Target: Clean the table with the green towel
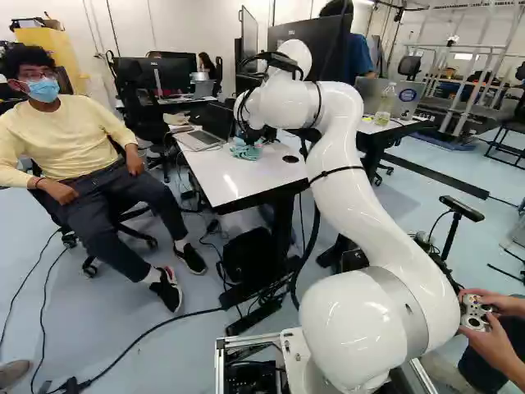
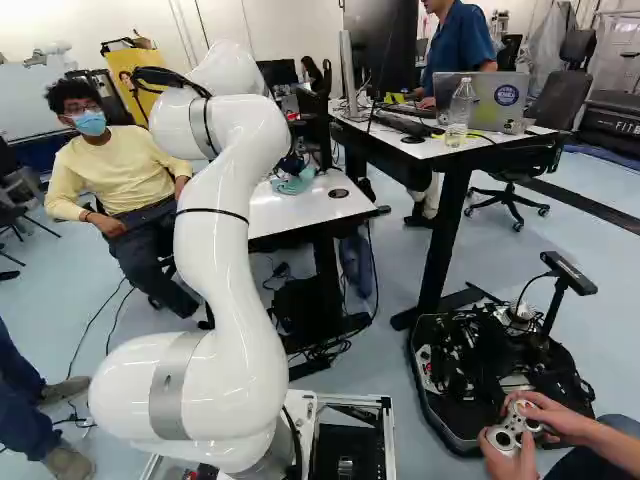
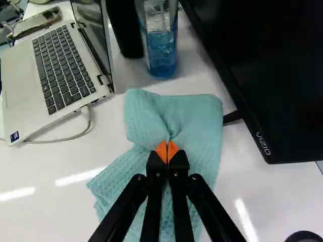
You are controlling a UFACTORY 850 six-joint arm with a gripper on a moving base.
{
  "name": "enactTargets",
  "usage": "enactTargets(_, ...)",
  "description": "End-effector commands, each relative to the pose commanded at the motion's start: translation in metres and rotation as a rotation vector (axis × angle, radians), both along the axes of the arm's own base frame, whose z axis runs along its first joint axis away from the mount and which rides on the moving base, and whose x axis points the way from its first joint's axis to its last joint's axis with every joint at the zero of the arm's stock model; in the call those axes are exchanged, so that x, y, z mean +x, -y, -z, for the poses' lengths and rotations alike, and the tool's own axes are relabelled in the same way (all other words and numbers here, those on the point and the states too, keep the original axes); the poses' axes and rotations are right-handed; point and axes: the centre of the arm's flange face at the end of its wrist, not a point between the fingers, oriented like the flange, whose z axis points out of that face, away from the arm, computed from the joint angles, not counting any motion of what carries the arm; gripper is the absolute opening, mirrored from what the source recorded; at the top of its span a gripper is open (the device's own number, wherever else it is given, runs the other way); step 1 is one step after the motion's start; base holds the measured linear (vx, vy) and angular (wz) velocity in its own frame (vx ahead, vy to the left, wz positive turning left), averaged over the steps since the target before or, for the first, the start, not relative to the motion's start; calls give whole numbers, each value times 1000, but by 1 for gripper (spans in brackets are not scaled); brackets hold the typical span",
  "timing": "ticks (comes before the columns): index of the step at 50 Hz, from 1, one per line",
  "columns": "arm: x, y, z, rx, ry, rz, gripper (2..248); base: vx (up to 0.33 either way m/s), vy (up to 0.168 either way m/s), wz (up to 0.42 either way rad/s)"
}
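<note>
The gripper (image 1: 252, 138) pinches the green towel (image 3: 198, 118), hiding part of its folds.

Laptop (image 3: 62, 70), container (image 3: 161, 49), monitor (image 3: 267, 65) around towel (image 3: 194, 121)

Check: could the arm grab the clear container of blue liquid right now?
Probably not: the gripper is shut on the towel and would need to let go first. After that, likely yes: the container stands just past the towel, though the laptop and monitor flank it.

white wall (image 2: 290, 30) | pale blue floor (image 1: 164, 353) | yellow cabinet (image 1: 56, 43) near wall | white-topped desk (image 2: 412, 149) | dark wheeled chair (image 2: 557, 102) beside it
</note>
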Motion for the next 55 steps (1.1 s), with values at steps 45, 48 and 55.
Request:
enactTargets(45, -59, -20, -10, -9, -73, -35, 25, 0, 0, 0)
enactTargets(48, -59, -25, -9, -9, -71, -41, 25, 0, 0, 0)
enactTargets(55, -52, -36, -8, -8, -62, -55, 25, 0, 0, 0)
